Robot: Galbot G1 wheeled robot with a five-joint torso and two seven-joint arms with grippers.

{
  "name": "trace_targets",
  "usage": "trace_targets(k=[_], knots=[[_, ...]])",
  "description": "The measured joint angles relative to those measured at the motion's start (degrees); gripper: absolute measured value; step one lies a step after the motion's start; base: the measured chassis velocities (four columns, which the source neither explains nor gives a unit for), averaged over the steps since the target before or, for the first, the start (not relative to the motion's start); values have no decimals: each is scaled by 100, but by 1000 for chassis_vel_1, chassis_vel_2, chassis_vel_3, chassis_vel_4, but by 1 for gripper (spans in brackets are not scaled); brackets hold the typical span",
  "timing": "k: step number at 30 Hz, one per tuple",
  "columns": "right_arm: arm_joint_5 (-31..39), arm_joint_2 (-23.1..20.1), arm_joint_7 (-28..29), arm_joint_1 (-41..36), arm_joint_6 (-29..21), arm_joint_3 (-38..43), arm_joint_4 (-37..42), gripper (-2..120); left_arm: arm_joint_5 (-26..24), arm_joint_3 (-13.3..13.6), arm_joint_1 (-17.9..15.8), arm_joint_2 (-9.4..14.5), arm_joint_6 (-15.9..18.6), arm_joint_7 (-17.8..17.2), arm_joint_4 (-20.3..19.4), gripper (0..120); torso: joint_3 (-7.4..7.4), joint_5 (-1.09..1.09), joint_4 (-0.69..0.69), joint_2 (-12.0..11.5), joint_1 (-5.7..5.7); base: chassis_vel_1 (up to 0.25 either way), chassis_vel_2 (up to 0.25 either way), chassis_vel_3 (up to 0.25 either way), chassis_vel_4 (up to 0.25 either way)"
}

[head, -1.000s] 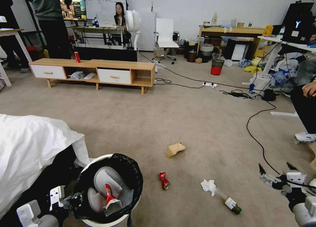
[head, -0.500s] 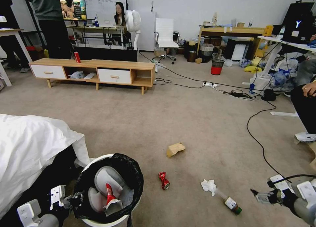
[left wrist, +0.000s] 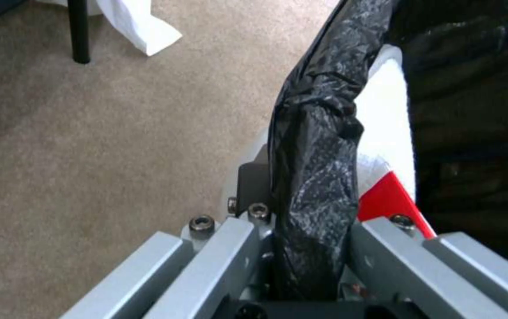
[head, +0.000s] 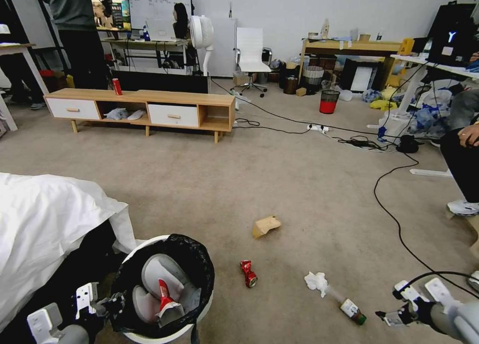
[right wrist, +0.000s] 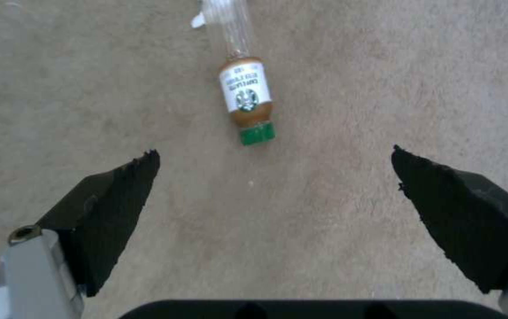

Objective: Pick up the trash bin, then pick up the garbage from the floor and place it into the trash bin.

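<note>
The trash bin (head: 145, 243) is a round white bin with a black bag, low at the left, with a red-white wrapper (head: 166, 298) inside. My left gripper (head: 109, 304) is shut on its bag-covered rim (left wrist: 313, 177). On the carpet lie a crumpled brown paper bag (head: 265, 226), a crushed red can (head: 248, 273), a white tissue (head: 316, 281) and a green-capped bottle (head: 352, 310). My right gripper (head: 388, 318) hangs open just right of the bottle. From the right wrist view the bottle (right wrist: 247, 95) lies ahead of the open gripper (right wrist: 273, 153), untouched.
A white sheet (head: 45, 224) covers furniture at the left beside the bin. A black cable (head: 394, 219) runs across the floor at the right, near a seated person's leg (head: 461, 169). A low wooden cabinet (head: 144, 107) with an upright red can (head: 117, 86) stands far back.
My right gripper has dropped lower and moved left toward the green-capped bottle. The bin and the left gripper hold their place.
</note>
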Motion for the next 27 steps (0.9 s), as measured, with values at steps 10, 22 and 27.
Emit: trace_targets(k=[10,22,27], knots=[[-71,278,237,1110,533,-807,-1251,100,49,-60,5,-135,-6,-15,40,1,0,0,3,0,0,0,0,0,0],[-276,607,476,1600,1173,-1013,-2215,100,63,8,-100,-94,0,-42,169,1,0,0,1,0,0,0,0,0,0],[-393,769,633,1770,1494,-1262,-2581,100,64,15,-117,-65,6,-44,201,1,0,0,0,0,0,0,0,0,0]])
